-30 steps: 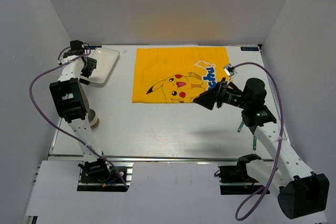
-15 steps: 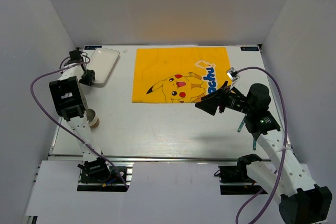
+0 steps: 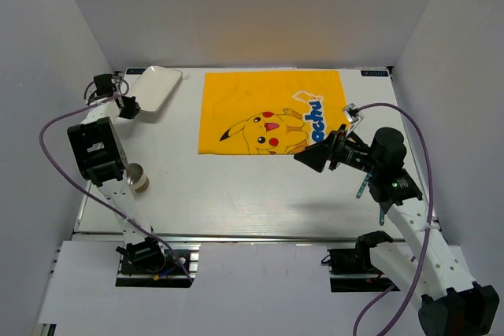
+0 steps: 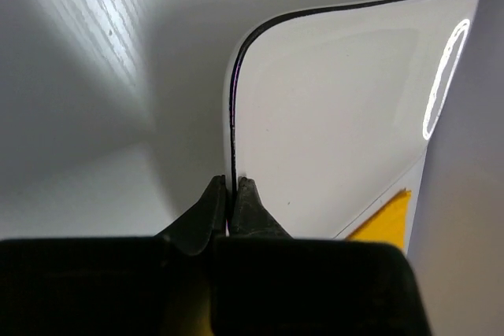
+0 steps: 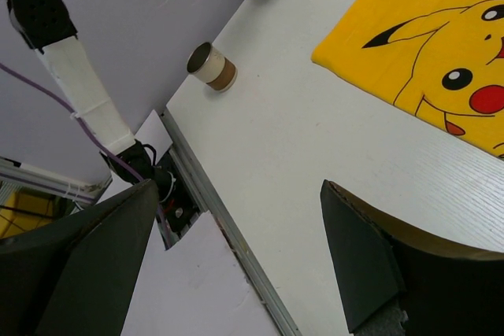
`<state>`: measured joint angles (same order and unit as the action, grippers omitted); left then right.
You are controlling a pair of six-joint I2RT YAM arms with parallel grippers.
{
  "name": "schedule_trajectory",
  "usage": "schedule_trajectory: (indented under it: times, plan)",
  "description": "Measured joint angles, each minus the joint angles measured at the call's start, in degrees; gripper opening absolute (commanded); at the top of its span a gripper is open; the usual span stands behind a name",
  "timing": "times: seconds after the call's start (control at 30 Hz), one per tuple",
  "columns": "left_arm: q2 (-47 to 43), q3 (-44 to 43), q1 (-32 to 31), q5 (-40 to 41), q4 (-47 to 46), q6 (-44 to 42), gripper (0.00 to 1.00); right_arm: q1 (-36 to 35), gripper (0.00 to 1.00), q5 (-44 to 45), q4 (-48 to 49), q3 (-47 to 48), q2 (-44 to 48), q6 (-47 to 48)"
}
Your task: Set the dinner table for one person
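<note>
The dinner table [image 3: 236,194] is the white top between the grey panels, with its rail along my near edge. My left gripper [image 4: 230,188] has its fingers pinched on the rim of a white plate [image 4: 339,116] at the far left corner, near the yellow cloth [image 3: 268,108]; I can't tell whether the plate is clear of the top. My right gripper [image 3: 319,153] hangs with its fingers spread and empty above the table, by the cloth's near right corner. A paper cup [image 3: 138,177] sits near the left edge.
</note>
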<state>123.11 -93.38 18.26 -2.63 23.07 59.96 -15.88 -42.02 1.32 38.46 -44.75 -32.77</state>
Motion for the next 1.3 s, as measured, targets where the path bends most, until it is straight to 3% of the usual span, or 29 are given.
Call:
schedule_trajectory:
  times: [0.27, 0.43, 0.7, 0.93, 1.13, 1.3]
  plan:
    - [-11.9, 11.1, -0.2, -5.5, -0.4, -5.8, 0.00, 0.0, 0.89, 3.1, -1.5, 0.0, 1.7, 0.1]
    - [-13.2, 6.5, -1.1, -10.7, 0.7, -10.9, 0.00, 0.0, 0.89, 4.7, -2.9, 0.0, 1.9, 1.1]
    - [-12.7, -2.3, -4.2, -25.4, -6.1, -12.6, 0.00, 0.1, 0.89, 11.0, -5.8, 0.7, -0.6, 2.6]
    - [-7.9, -8.4, -16.0, -32.3, -9.5, -12.2, 0.00, 0.5, 0.89, 25.6, -16.1, 9.6, -8.6, 2.8]
    - [1.8, -15.2, -27.4, -35.9, -9.3, -12.3, 0.00, 1.4, 0.89, 34.5, -22.3, 15.4, -7.4, 4.4]
    - [10.3, -21.6, -30.6, -39.3, -6.4, -13.8, 0.00, 2.0, 0.89, 37.8, -26.1, 16.2, -4.7, 5.3]
